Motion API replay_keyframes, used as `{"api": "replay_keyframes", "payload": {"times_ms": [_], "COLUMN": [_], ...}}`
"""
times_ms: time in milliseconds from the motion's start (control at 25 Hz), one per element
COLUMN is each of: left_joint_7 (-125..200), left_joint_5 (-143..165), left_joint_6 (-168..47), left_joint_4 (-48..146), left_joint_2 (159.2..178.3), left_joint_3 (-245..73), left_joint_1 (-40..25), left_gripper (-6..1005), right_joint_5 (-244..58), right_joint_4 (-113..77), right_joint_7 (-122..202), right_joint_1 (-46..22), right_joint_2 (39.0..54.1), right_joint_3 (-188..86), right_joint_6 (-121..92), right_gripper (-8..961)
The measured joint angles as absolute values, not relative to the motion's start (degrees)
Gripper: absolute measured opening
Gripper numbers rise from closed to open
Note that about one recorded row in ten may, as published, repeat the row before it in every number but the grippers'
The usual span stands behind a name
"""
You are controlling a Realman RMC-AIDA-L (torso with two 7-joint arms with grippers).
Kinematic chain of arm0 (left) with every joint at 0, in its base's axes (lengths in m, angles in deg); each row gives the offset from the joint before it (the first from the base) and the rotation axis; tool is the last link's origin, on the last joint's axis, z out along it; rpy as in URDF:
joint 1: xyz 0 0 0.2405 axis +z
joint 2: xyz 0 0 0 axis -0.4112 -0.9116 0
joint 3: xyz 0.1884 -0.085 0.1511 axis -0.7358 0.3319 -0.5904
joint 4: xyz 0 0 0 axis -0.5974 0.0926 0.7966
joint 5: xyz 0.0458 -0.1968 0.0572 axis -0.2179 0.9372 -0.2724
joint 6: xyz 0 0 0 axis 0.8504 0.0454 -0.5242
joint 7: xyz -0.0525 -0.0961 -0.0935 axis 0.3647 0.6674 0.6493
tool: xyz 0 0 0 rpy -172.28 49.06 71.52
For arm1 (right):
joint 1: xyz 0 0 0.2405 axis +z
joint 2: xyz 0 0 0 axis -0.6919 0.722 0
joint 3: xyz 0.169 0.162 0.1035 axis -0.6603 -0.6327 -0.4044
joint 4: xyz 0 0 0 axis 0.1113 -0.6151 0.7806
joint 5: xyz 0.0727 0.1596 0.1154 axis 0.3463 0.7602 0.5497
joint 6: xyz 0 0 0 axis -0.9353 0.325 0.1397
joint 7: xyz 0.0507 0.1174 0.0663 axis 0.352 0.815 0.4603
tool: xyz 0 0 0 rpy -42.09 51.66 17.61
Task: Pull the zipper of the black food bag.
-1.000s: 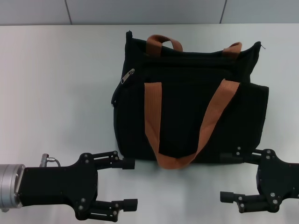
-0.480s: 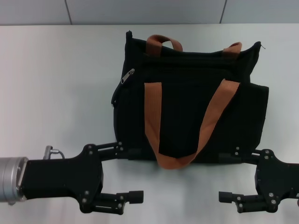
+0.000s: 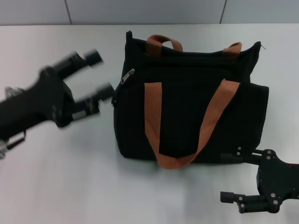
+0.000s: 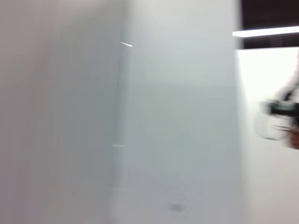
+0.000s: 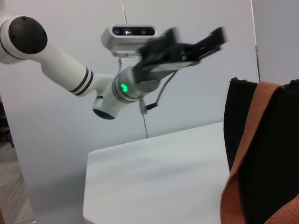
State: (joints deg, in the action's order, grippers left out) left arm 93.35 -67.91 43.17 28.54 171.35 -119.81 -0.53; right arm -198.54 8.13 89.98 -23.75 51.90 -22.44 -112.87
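Observation:
The black food bag [image 3: 182, 116] stands upright on the white table [image 3: 56, 177], its two orange-brown straps [image 3: 153, 116] showing. The zipper's small silver pull tab [image 3: 127, 75] sits near the bag's upper left corner. My left gripper [image 3: 99, 73] is open, raised above the table just left of the bag, its fingers pointing toward the tab and apart from it. It also shows in the right wrist view [image 5: 198, 35], in the air. My right gripper [image 3: 224, 176] is open and empty at the bag's near right corner. The bag's side [image 5: 280, 121] fills the right wrist view's edge.
A grey wall panel [image 3: 140, 11] runs behind the table's far edge. The left wrist view shows mostly a blurred pale wall [image 4: 177, 116]. Bare table lies left of the bag and in front of it.
My left gripper has swung up from the table's near edge to the bag's upper left, close to the zipper tab. The right gripper and the bag have stayed where they were.

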Motion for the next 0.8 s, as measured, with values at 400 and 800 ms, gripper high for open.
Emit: {"api": "replay_keyframes", "payload": {"times_ms": [400,800], "left_joint_7": [96.8,97.3], "left_joint_5": [-79.1,-85.8], "left_joint_6": [27.6,23.3], "left_joint_4": [26.9,24.9], "left_joint_2": [165.98,168.49], "left_joint_3": [-117.3,-117.5], "left_joint_1": [-3.6,-6.0], "left_gripper": [761,746], "right_joint_5": [-198.5,-198.5], "right_joint_4": [8.2,8.3], "right_joint_7": [90.5,90.8], "right_joint_1": [-24.1,-24.6], "right_joint_2": [51.56,51.45], "right_joint_3": [-22.1,-22.2], "right_joint_6": [-113.0,-113.2], "right_gripper": [813,812]}}
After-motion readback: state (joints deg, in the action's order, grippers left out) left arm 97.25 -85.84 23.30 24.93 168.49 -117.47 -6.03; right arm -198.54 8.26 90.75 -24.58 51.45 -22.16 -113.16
